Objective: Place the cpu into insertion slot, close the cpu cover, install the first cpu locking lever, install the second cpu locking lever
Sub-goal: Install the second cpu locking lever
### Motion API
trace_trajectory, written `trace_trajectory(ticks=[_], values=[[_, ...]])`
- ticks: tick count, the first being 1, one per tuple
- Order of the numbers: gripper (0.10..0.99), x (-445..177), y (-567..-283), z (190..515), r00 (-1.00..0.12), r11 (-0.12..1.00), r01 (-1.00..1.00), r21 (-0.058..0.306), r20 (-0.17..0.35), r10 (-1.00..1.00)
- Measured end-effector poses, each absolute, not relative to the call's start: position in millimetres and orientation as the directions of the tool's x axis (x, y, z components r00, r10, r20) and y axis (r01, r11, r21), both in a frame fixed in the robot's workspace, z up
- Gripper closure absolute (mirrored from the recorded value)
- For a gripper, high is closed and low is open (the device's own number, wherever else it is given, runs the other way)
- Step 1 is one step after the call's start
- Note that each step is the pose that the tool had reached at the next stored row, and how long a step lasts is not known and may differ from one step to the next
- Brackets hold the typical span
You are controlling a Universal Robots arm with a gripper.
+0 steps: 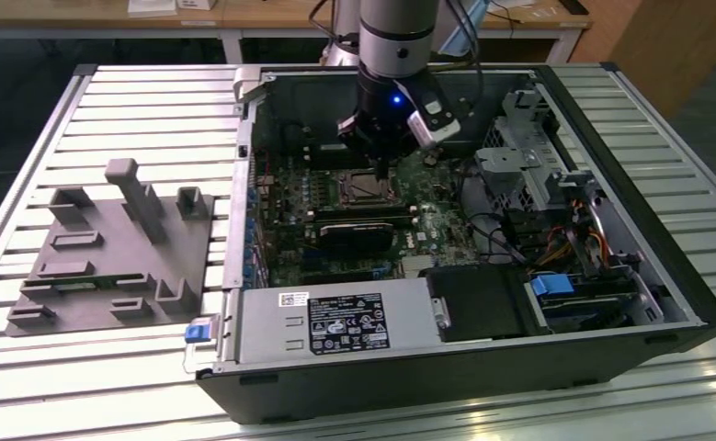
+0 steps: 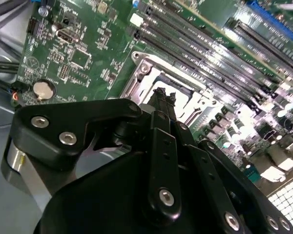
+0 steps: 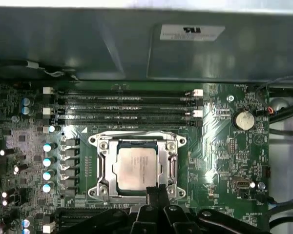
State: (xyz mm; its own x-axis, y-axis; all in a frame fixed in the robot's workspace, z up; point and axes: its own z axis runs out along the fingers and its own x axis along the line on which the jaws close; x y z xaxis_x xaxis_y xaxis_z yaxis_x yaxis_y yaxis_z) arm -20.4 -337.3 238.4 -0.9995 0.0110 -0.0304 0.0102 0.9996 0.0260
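Note:
The cpu (image 3: 136,167), a dull silver square, lies flat in the insertion slot (image 3: 136,195) on the green motherboard. The cpu cover (image 3: 103,165), a silvery frame, lies down around the chip. My gripper (image 3: 156,192) hovers at the socket's edge with its two thin black fingertips pressed together and nothing between them. In the second wrist view the gripper (image 2: 163,100) points down at the cpu cover (image 2: 146,80). In the exterior view the gripper (image 1: 385,170) hangs inside the open computer case just above the socket (image 1: 360,188).
Long black memory slots (image 3: 127,105) run beside the socket, and a coin battery (image 3: 244,118) sits nearby. The case (image 1: 652,230) holds a power supply (image 1: 333,323), a drive cage (image 1: 541,175) and cables. A grey fixture plate (image 1: 112,248) lies at the exterior view's left.

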Motion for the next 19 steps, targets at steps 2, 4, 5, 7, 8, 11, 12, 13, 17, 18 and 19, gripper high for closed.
trace_trajectory(ticks=[2, 4, 5, 7, 8, 11, 12, 13, 17, 18, 19], values=[[0.98, -20, -341, 238, -0.999, 1.0, 0.01, 0.028, -0.03, 0.011], [0.98, -20, -345, 237, -0.999, 1.0, 0.01, 0.03, -0.03, 0.011], [0.98, -20, -347, 236, -0.999, 1.0, 0.01, 0.03, -0.03, 0.011], [0.98, -20, -349, 236, -0.999, 0.999, 0.01, 0.031, -0.03, 0.011], [0.98, -20, -351, 235, -0.999, 0.999, 0.01, 0.031, -0.03, 0.011], [0.98, -20, -356, 235, -0.999, 0.999, 0.01, 0.031, -0.03, 0.011], [0.98, -20, -357, 235, -0.999, 0.999, 0.01, 0.032, -0.03, 0.011], [0.98, -21, -359, 235, -0.999, 0.999, 0.01, 0.032, -0.03, 0.011], [0.98, -26, -363, 235, -0.999, 0.999, 0.01, 0.032, -0.03, 0.011], [0.98, -28, -363, 235, -0.999, 0.999, 0.01, 0.032, -0.03, 0.011], [0.98, -31, -364, 235, -0.999, 0.999, 0.01, 0.033, -0.03, 0.011]])
